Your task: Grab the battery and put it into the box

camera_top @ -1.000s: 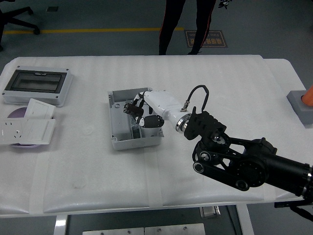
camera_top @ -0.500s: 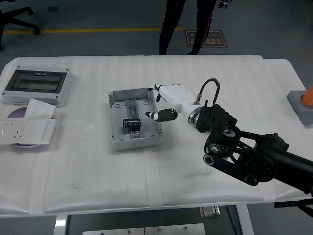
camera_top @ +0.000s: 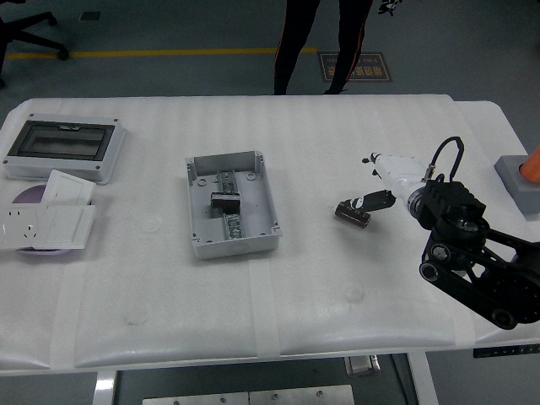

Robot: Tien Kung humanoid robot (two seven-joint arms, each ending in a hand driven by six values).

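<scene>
1. Battery [camera_top: 353, 212]: a dark cylinder lying on the white table [camera_top: 337, 321], just beside the thumb tip of the right hand [camera_top: 390, 179], not lifted.
2. Right hand: fingers loosely open, grasping nothing; whether the thumb touches the battery cannot be told.
3. Box [camera_top: 232, 204]: open grey enclosure, well apart to the left; a small dark part [camera_top: 224, 201] sits inside on its rail.
4. Progress, as judged: grasp, carry and placing of this battery all remain
</scene>
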